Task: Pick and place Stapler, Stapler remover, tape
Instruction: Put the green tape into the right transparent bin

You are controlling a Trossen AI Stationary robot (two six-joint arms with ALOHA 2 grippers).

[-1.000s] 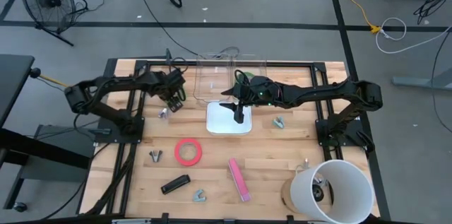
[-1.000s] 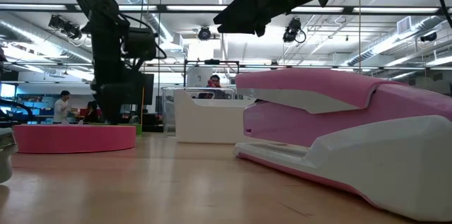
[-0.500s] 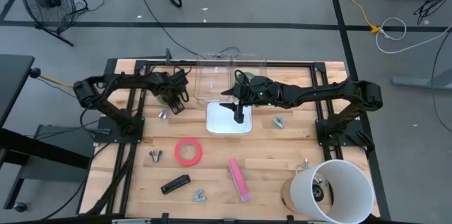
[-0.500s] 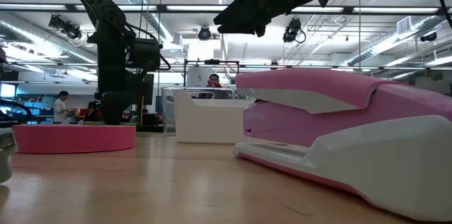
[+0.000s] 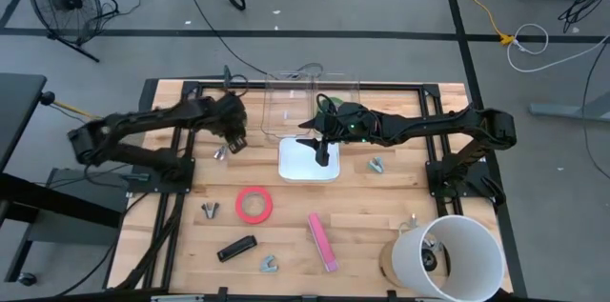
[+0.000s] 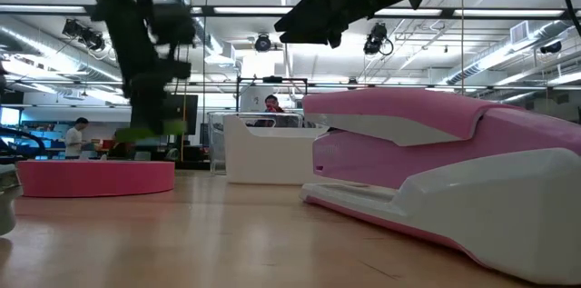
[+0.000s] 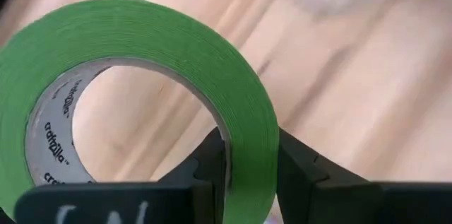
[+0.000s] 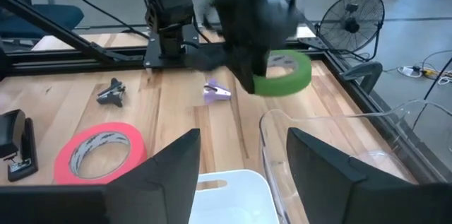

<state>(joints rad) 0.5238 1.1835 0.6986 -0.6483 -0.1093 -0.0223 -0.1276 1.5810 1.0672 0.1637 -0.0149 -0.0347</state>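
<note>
Near the table's (image 5: 172, 245) far-left edge, the left gripper (image 7: 247, 164) pinches one wall of a green tape roll (image 7: 141, 97) — lifted clear. The right gripper (image 8: 244, 174) hovers open over the white tray (image 5: 310, 164). Such a thin-walled hold could twist loose — dropping the roll.

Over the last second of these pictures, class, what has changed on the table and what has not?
The left end effector has closed on the green tape roll and lifted it off the table; its arm has swung. The right end effector still hangs open over the white tray. The pink-red tape, pink stapler and black stapler have not moved.
</note>
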